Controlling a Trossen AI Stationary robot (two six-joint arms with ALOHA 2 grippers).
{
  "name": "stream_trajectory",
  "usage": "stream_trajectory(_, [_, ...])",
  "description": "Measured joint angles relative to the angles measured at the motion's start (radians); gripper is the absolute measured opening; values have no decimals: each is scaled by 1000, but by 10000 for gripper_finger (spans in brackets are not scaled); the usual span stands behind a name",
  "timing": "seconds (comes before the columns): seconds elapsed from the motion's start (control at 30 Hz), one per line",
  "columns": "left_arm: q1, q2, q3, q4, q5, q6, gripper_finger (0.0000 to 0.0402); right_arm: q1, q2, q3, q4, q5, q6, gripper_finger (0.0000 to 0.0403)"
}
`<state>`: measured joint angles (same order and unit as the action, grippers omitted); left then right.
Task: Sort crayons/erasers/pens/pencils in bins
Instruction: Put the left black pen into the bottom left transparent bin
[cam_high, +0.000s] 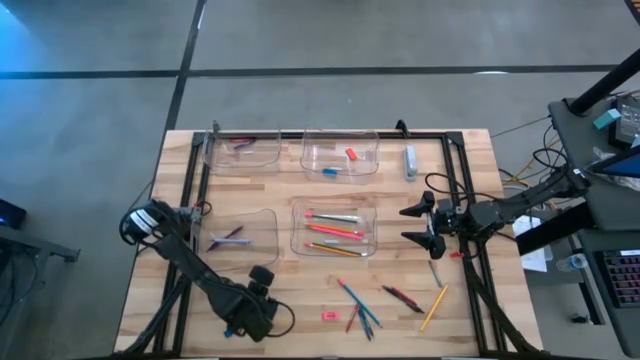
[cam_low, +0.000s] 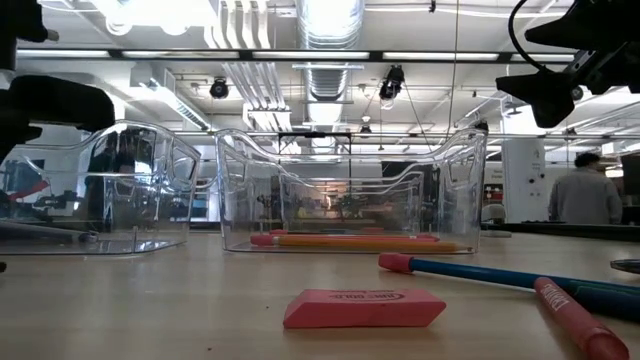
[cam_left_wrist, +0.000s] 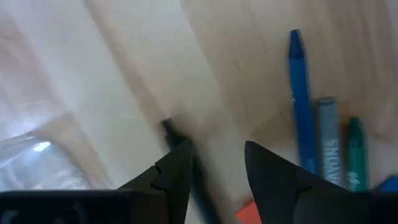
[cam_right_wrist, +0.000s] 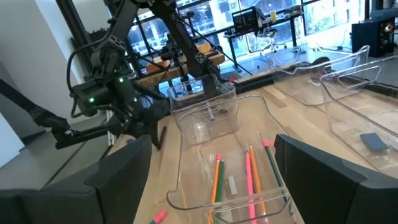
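Observation:
My left gripper hovers near the table's near edge, left of the loose pile, with a slim dark pen on the table below its fingers. In the left wrist view the pen lies below it. The loose blue, grey and teal crayons and a pink eraser lie on the wood to its right. My right gripper is open and empty, above the table just right of the pencil bin. That bin holds orange, pink and green pencils. My left gripper is part open and empty, above the dark pen. The fingers do not hold the pen. The pen's end lies on the table past the fingertips.
There are four clear bins. The far-left bin and the near-left bin hold purple sticks, and the far-middle bin holds a red and a blue eraser. A pale oblong item lies far right. A dark pen and a yellow pencil lie near right.

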<state>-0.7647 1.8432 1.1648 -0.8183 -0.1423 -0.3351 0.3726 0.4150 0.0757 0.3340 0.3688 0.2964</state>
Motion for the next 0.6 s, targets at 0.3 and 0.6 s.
stream_trajectory(0.3, [0, -45, 36, 16, 21, -22, 131, 0, 0, 0, 0, 0, 0, 325])
stream_trajectory(0.6, [12, -113, -6, -43, -49, -133, 131, 0, 0, 0, 0, 0, 0, 325])
